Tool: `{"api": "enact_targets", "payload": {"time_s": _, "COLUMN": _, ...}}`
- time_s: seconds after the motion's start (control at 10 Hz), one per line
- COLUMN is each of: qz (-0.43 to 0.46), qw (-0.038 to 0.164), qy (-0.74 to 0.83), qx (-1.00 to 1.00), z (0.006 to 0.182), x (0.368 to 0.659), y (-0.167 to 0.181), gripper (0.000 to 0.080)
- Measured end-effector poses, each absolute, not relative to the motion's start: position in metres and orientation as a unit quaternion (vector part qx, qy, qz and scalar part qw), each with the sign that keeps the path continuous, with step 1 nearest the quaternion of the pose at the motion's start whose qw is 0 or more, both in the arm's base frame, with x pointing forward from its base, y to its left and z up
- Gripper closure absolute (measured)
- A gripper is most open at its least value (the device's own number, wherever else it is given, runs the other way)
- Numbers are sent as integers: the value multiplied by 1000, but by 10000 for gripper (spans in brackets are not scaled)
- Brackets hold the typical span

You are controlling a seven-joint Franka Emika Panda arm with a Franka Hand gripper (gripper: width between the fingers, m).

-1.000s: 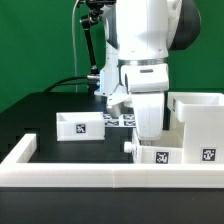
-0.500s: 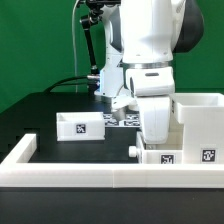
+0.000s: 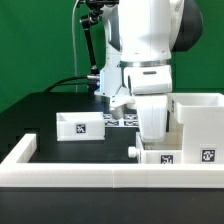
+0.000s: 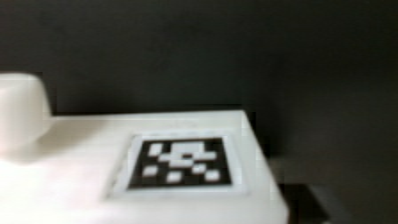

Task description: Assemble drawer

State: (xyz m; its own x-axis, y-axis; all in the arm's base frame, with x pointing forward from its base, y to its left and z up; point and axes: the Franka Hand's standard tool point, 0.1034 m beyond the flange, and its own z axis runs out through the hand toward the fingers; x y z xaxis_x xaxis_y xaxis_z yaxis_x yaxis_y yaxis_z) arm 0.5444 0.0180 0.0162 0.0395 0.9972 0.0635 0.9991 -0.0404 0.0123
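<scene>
The drawer's large white housing (image 3: pixel 200 118) stands at the exterior view's right, tag on its front. One small white tray (image 3: pixel 162 157) with a white knob (image 3: pixel 133 150) sits right beside the housing. My gripper (image 3: pixel 150 134) reaches down onto this tray; its fingertips are hidden behind the tray's wall and it is opening. The wrist view is blurred and shows the tray's tag (image 4: pixel 183 162) very close; no fingers show there. A second small tray (image 3: pixel 80 125) with a tag lies apart at the exterior view's left.
The long low white border wall (image 3: pixel 90 172) runs along the front and up the left side. The marker board (image 3: pixel 121 119) lies behind the arm. A black cable and stand rise at the back against the green backdrop.
The gripper and the near tray have shifted toward the exterior view's right, closer to the housing, then held still. The other tray and housing have not moved.
</scene>
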Motion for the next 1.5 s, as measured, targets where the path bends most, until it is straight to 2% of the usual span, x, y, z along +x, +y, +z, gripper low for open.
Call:
{"api": "enact_targets", "payload": {"time_s": 0.1, "qz": -28, "qw": 16, "qy": -693, "qx": -720, "z": 19, "x": 545, "y": 20, "gripper": 444}}
{"api": "enact_targets", "payload": {"time_s": 0.2, "qz": -25, "qw": 17, "qy": -690, "qx": -723, "z": 25, "x": 546, "y": 21, "gripper": 262}}
{"api": "enact_targets", "payload": {"time_s": 0.3, "qz": -19, "qw": 16, "qy": -691, "qx": -722, "z": 37, "x": 548, "y": 20, "gripper": 184}}
{"api": "enact_targets", "payload": {"time_s": 0.5, "qz": -12, "qw": 14, "qy": -697, "qx": -717, "z": 59, "x": 558, "y": 9, "gripper": 157}}
{"api": "enact_targets", "payload": {"time_s": 0.6, "qz": -12, "qw": 12, "qy": -706, "qx": -708, "z": 63, "x": 564, "y": -3, "gripper": 152}}
{"api": "enact_targets", "payload": {"time_s": 0.8, "qz": 1, "qw": 24, "qy": -726, "qx": -688, "z": 70, "x": 587, "y": -24, "gripper": 151}}
{"api": "enact_targets", "payload": {"time_s": 0.9, "qz": -3, "qw": 24, "qy": -733, "qx": -679, "z": 66, "x": 601, "y": -28, "gripper": 151}}
{"api": "enact_targets", "payload": {"time_s": 1.2, "qz": -6, "qw": 27, "qy": -736, "qx": -676, "z": 59, "x": 601, "y": -32, "gripper": 151}}
{"api": "enact_targets", "payload": {"time_s": 1.5, "qz": -30, "qw": 82, "qy": -727, "qx": -681, "z": 29, "x": 583, "y": -40, "gripper": 151}}
